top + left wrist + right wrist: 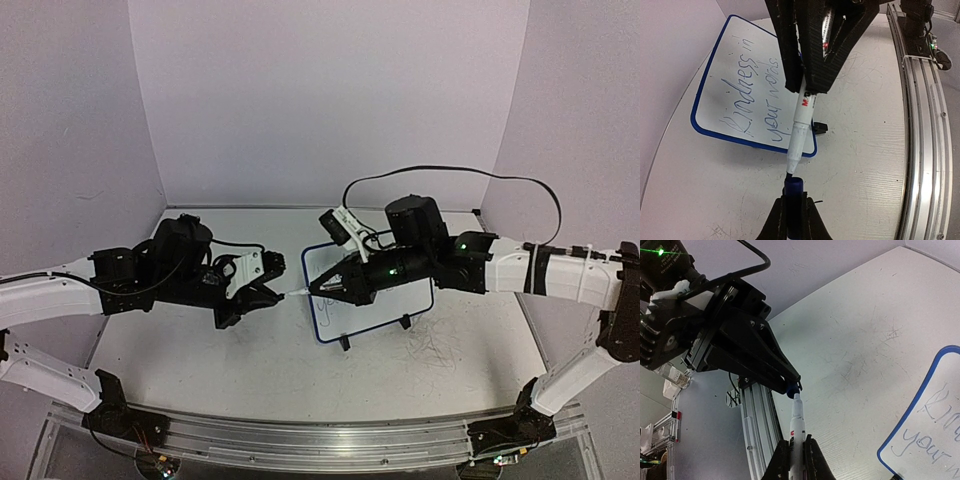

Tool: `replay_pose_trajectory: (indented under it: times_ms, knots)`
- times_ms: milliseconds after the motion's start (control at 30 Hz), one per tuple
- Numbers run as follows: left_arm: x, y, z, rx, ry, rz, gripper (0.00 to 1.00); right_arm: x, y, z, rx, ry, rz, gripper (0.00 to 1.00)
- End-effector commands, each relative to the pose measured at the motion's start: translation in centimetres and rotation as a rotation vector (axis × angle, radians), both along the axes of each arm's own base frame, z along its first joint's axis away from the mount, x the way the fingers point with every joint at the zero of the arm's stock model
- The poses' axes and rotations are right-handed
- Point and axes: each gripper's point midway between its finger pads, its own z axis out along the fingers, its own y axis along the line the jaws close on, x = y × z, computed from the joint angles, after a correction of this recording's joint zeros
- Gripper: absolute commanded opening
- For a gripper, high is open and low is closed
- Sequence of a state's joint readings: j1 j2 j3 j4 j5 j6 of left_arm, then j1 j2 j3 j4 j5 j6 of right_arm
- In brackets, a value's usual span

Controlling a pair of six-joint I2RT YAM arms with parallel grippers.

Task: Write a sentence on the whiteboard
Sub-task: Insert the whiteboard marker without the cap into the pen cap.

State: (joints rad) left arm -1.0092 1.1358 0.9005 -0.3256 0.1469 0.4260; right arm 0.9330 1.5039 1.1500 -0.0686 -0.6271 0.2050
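Note:
The whiteboard (385, 308) stands propped up at mid-table, blue-framed (715, 131). The sentence (747, 90) on it reads "Kindness in your words." in two lines, and part of it shows in the right wrist view (932, 440). My right gripper (797, 452) is shut on a white marker (798, 420), with the nib pointing left. My left gripper (794, 222) is shut on the marker's blue cap (794, 192). The nib sits right at the cap's mouth (793, 388), just off the board's left edge. In the top view the two grippers (278, 296) (322, 288) meet tip to tip.
An aluminium rail (925, 125) runs along the table's near edge. Grey scribble marks (435, 350) scuff the tabletop right of the board. A black cable (450, 175) loops above the right arm. Pale walls close in the back and both sides.

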Motion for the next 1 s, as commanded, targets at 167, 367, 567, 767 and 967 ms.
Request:
replay_pose_trajectory:
  times_ms: [167, 367, 567, 767, 967]
  knots:
    - [-0.1, -1.2, 1.8, -0.051, -0.053, -0.046, 0.00, -1.6, 1.0, 0.8, 0.032, -0.021, 0.074, 0.00]
    - [-0.2, -1.5, 2.1, -0.052, -0.061, -0.055, 0.00, -1.9, 1.4, 0.3, 0.022, -0.014, 0.089, 0.00]
    - [-1.5, -2.7, 3.8, -0.054, -0.136, -0.121, 0.00, -2.3, 2.9, -0.5, 0.023, 0.016, 0.170, 0.00]
    - [-4.1, -5.7, 5.7, -0.055, -0.209, -0.190, 0.00, -2.5, 4.7, -0.8, 0.014, 0.062, 0.257, 0.00]
    - [-4.4, -7.0, 6.8, -0.122, -0.258, -0.146, 0.00, -3.6, 6.9, -0.4, 0.056, 0.078, 0.254, 0.00]
